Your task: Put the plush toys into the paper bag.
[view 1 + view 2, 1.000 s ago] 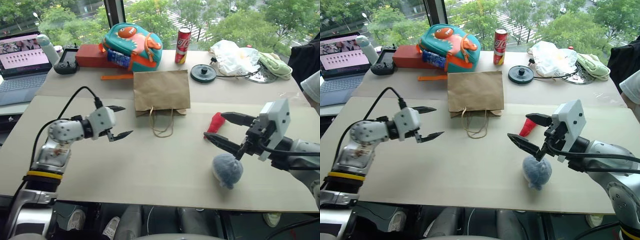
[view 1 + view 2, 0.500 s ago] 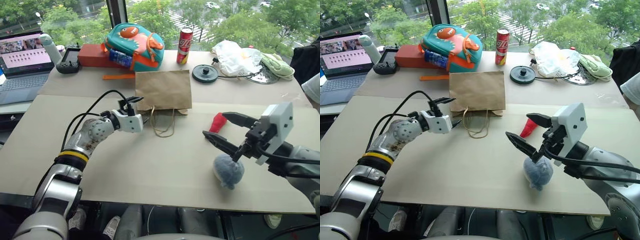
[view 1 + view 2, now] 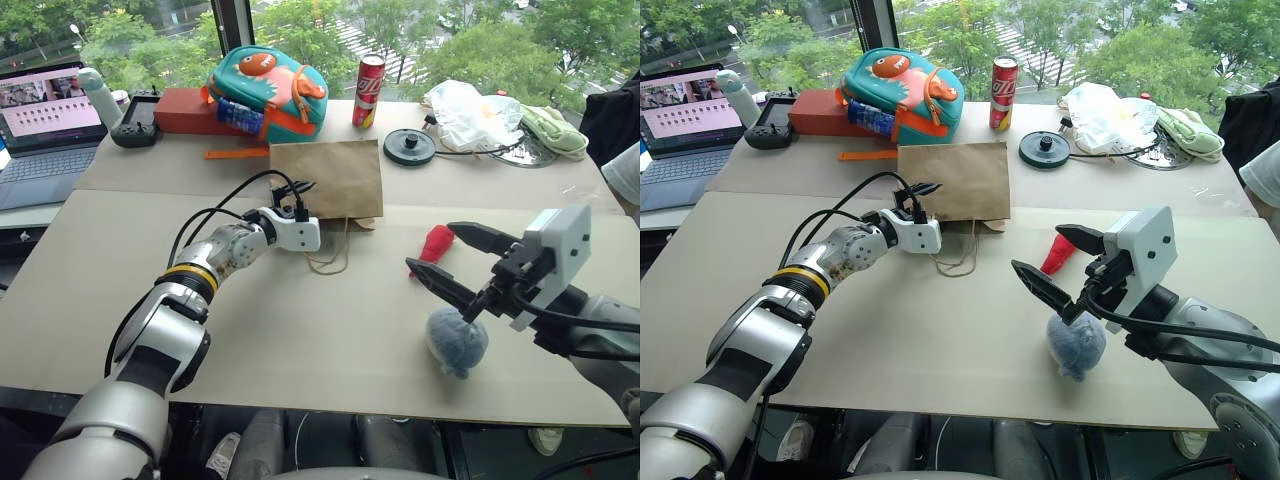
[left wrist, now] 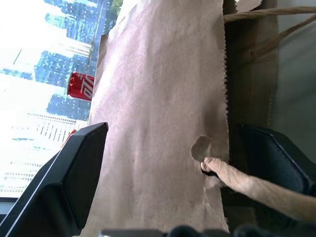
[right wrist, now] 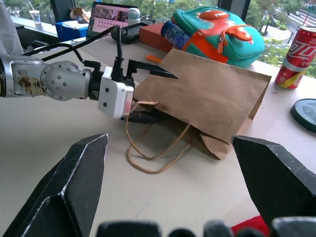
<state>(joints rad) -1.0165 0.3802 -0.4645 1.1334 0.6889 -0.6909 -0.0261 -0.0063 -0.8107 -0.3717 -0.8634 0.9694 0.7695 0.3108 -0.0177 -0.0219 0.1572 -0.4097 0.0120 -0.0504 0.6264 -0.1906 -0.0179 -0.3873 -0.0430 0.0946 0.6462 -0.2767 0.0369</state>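
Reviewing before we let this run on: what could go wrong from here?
1. The bag lies flat, and the left gripper has open jaws straddling its mouth edge. It may pinch both layers or a cord handle, leaving the mouth shut.
2. The right gripper, jaws open, hangs over the grey ball near the board's edge; a nudge could roll it off.

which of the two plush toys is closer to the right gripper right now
The grey-blue fuzzy ball. It lies just under the lower finger of the open right gripper, while the red chili toy lies farther back on the table, toward the paper bag.
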